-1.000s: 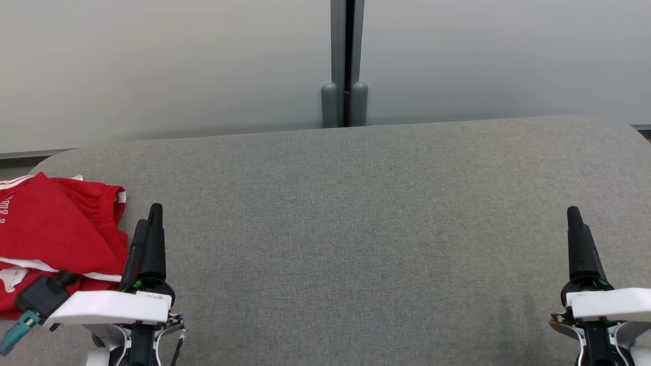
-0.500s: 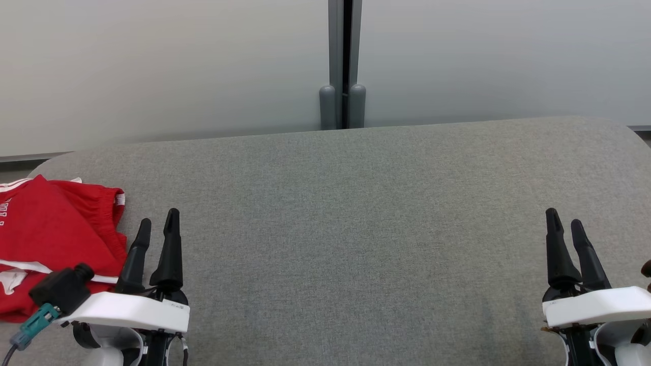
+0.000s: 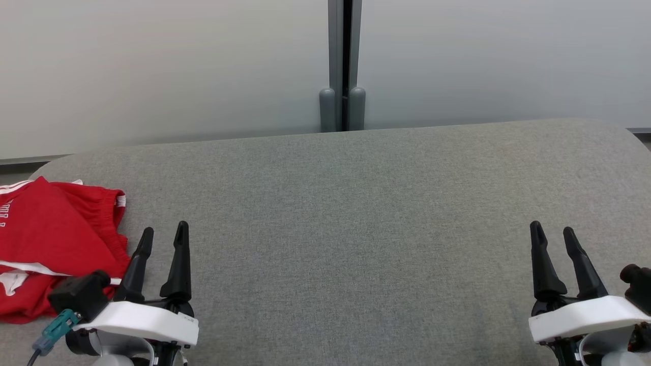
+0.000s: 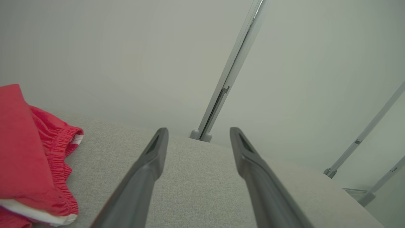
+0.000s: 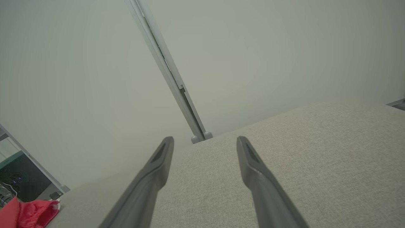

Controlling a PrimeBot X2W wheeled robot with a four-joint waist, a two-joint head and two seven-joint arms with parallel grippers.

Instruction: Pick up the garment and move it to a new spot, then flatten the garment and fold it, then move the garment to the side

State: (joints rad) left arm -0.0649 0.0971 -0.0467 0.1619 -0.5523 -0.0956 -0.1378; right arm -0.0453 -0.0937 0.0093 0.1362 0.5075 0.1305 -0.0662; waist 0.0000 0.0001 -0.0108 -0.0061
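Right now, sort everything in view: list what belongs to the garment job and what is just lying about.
Belongs to the job: red garment at the left end of the grey padded surface; left hand and right hand, both open, empty.
Just there: pale wall panels; grey post between them.

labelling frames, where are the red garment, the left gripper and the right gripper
red garment (image 3: 56,229), head view, flat red middle of the cloth
left gripper (image 3: 165,229), head view, midway between its open fingers' tips
right gripper (image 3: 552,227), head view, midway between its open fingers' tips
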